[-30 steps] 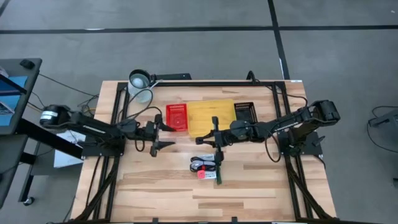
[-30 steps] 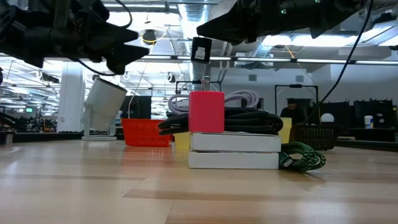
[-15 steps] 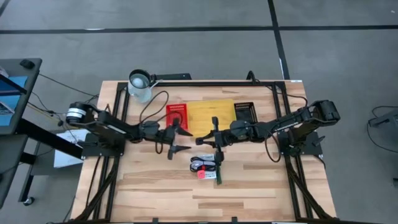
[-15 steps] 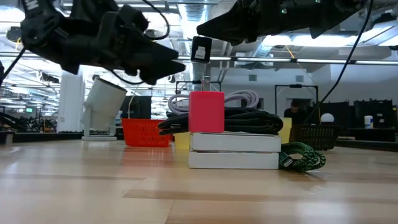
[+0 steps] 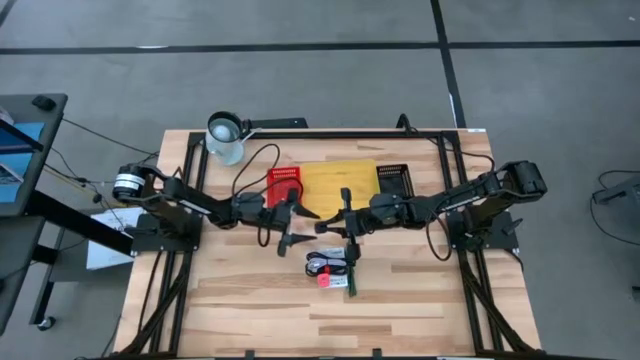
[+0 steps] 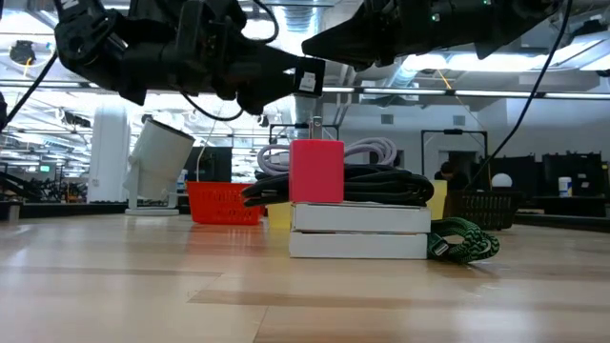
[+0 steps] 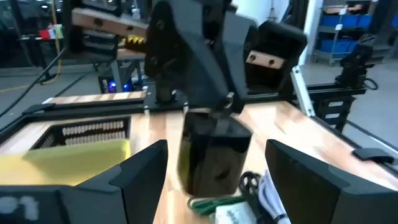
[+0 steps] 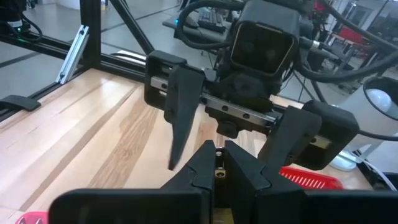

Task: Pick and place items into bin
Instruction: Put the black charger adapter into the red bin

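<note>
My right gripper (image 5: 322, 227) hangs over the table's middle, shut on a small black piece (image 7: 213, 155), which also shows in the low view (image 6: 307, 76). My left gripper (image 5: 308, 228) is open and faces the right one. Its two fingers (image 7: 142, 177) stand on either side of the black piece, apart from it. Below on the table lies a pile of items (image 5: 331, 268): a coiled black cable (image 6: 372, 181), a red block (image 6: 316, 171), white packets (image 6: 359, 231) and a green piece (image 6: 464, 240). My right gripper pinches the small black piece by its top (image 7: 210, 121) between its two fingertips. The fingers come from the table's right, slanting a little down. The piece hangs below them, upright and well clear of the table and the pile.
Red bin (image 5: 285, 188), yellow bin (image 5: 340, 183) and black bin (image 5: 393, 180) stand in a row behind the grippers. A white lamp (image 5: 225, 137) stands at the far left corner. Bare wood lies toward the near edge.
My left gripper has gone toward the table's right, up to my right gripper and the black piece, staying open. The right gripper and its piece have kept still.
</note>
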Robot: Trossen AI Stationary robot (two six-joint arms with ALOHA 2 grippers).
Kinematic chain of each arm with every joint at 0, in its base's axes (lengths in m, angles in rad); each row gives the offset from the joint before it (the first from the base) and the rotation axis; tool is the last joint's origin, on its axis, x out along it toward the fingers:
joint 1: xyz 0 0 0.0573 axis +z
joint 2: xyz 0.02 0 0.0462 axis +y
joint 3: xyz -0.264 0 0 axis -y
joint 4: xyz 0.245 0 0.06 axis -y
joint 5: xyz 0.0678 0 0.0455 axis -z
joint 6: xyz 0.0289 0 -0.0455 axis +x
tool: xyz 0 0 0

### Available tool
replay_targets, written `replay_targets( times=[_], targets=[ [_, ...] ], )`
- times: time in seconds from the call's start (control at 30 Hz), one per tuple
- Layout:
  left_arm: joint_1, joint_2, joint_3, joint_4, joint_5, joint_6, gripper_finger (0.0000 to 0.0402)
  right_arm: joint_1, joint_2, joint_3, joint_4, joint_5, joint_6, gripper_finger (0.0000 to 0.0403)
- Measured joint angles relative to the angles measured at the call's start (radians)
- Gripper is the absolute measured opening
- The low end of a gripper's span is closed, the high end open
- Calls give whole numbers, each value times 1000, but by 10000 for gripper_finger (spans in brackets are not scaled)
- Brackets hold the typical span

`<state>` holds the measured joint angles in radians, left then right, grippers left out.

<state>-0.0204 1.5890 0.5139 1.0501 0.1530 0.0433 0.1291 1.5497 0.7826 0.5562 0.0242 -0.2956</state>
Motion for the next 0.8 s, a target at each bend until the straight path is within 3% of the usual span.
replay_targets(
  times=[0.8],
  targets=[
    [0, 2, 44, -76, -30, 0, 261, 0, 0, 0, 59, -1, -3, 18]
  ],
)
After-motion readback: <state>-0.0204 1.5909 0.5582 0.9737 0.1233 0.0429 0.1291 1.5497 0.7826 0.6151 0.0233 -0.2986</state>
